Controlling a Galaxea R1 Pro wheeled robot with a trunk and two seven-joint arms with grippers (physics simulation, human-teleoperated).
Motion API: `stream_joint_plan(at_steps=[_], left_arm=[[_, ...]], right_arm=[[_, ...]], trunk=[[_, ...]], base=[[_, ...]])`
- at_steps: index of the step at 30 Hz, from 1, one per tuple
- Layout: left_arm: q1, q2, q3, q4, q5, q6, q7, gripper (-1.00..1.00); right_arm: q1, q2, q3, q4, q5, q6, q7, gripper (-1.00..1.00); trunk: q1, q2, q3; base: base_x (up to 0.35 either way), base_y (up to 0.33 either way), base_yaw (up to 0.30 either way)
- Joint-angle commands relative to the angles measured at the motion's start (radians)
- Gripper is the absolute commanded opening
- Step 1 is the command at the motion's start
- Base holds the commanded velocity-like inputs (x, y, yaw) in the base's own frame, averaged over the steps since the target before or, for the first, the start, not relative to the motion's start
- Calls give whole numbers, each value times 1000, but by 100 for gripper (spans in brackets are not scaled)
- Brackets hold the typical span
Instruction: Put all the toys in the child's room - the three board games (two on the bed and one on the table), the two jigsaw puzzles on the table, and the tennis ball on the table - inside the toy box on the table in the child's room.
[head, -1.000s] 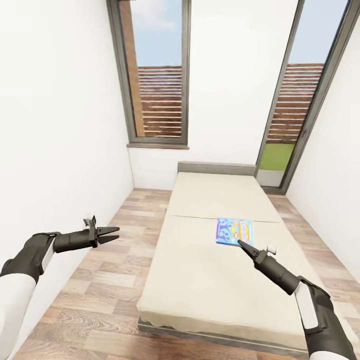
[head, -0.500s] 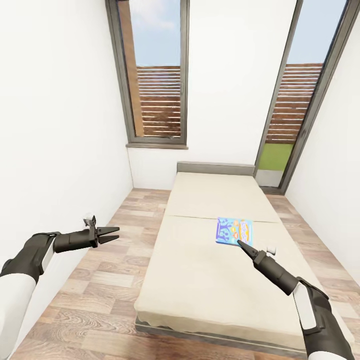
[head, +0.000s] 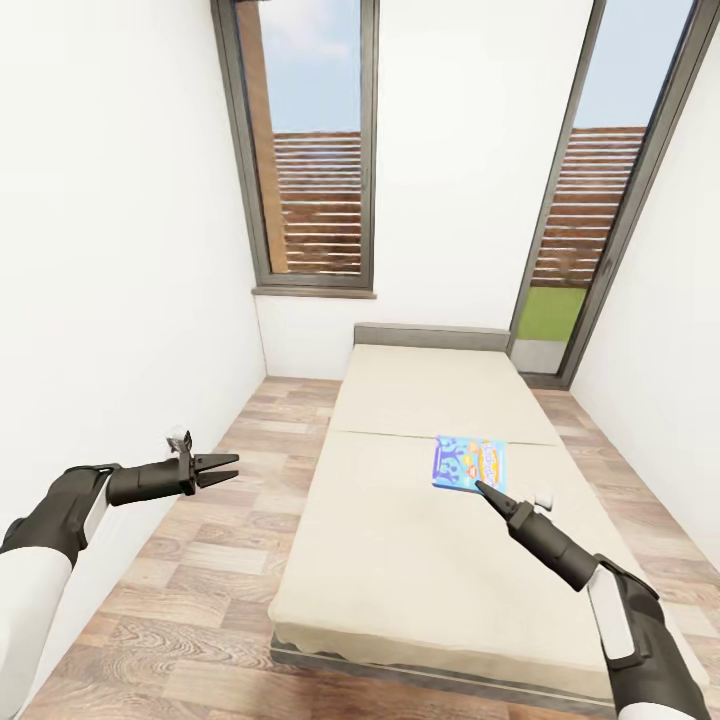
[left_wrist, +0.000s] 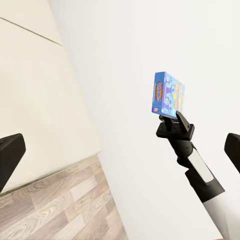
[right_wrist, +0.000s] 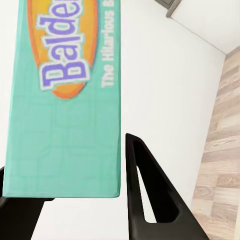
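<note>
At centre-right of the head view, the right gripper (head: 478, 487) (jaw state unclear) touches the blue board game (head: 469, 462) above the bed (head: 420, 560), while the left gripper (head: 226, 466) hangs apart at left.

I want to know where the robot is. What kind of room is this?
It looks like a bedroom. There is a big low bed with a beige mattress and a grey headboard, a wood-plank floor, and tall dark-framed windows in white walls. A small blue board game is at the right gripper above the bed, so maybe a child's room.
</note>
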Motion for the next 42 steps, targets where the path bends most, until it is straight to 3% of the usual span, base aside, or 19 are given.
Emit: stream_joint_plan(at_steps=[1, 27, 31, 34, 37, 40, 42], left_arm=[[-1, 0, 1, 0, -3, 11, -5, 100], [-1, 0, 0, 0, -3, 11, -5, 100], [-1, -1, 0, 0, -3, 10, -6, 100], [-1, -3, 0, 0, -3, 10, -6, 100], [-1, -6, -1, 0, -3, 10, -7, 100], [-1, -6, -38, 0, -3, 10, -7, 100], [-1, -6, -60, -1, -2, 9, -8, 100]], right_arm=[[-1, -2, -1, 0, -4, 7, 2, -100], [-1, -4, -2, 6, -5, 8, 11, -100], [-1, -6, -5, 23, -5, 7, 46, -100], [-1, -8, -23, 49, -4, 6, 81, -100], [-1, -11, -77, 105, -3, 6, 93, -100], [4, -24, -120, 155, 5, 5, 111, -100], [38, -29, -133, 167, 7, 3, 132, -100]], trunk=[[1, -2, -2], [1, -2, -2], [1, -2, -2], [1, -2, -2], [1, -2, -2], [1, -2, -2], [1, -2, -2]], base=[[0, 0, 0], [-21, 0, 0], [0, 0, 0], [0, 0, 0], [0, 0, 0], [0, 0, 0], [0, -9, 0]])
